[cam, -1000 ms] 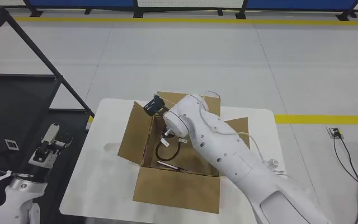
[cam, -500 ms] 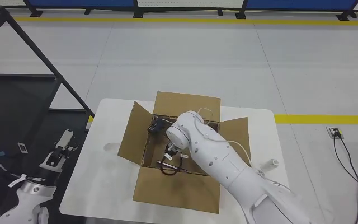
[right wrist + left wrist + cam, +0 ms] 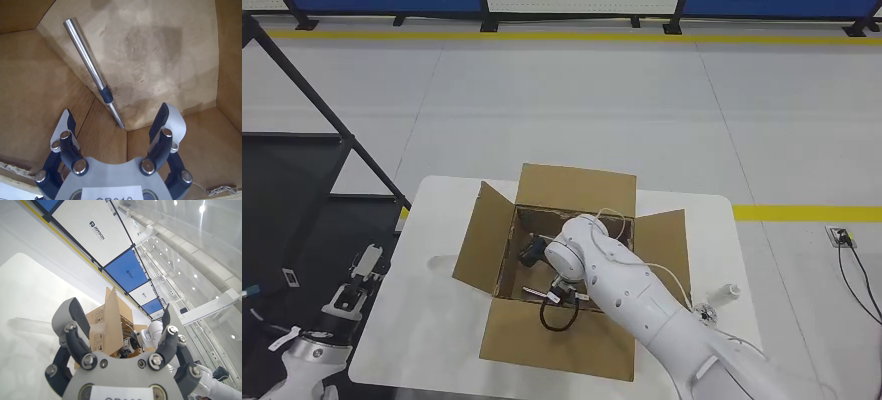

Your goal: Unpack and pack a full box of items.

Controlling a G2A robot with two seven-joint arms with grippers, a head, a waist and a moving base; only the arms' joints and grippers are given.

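An open cardboard box [image 3: 552,345] stands on the white table [image 3: 417,330]. My right gripper [image 3: 534,250] is down inside the box, by its near wall. In the right wrist view the right gripper [image 3: 116,109] is open with nothing between its fingers. Just beyond it a shiny metal rod [image 3: 88,68] with a black band lies along the box floor against a wall. My left gripper [image 3: 367,262] hangs off the table's left edge, open and empty [image 3: 121,305], pointing up toward the box [image 3: 111,321].
A black cable loop [image 3: 557,315] on my right arm hangs over the box's near side. A small white bottle [image 3: 729,292] and a small round item [image 3: 704,312] lie on the table right of the box. A faint clear item [image 3: 439,262] lies left of it.
My right gripper has come down into the box. The left gripper has shifted a little closer to the table's edge.
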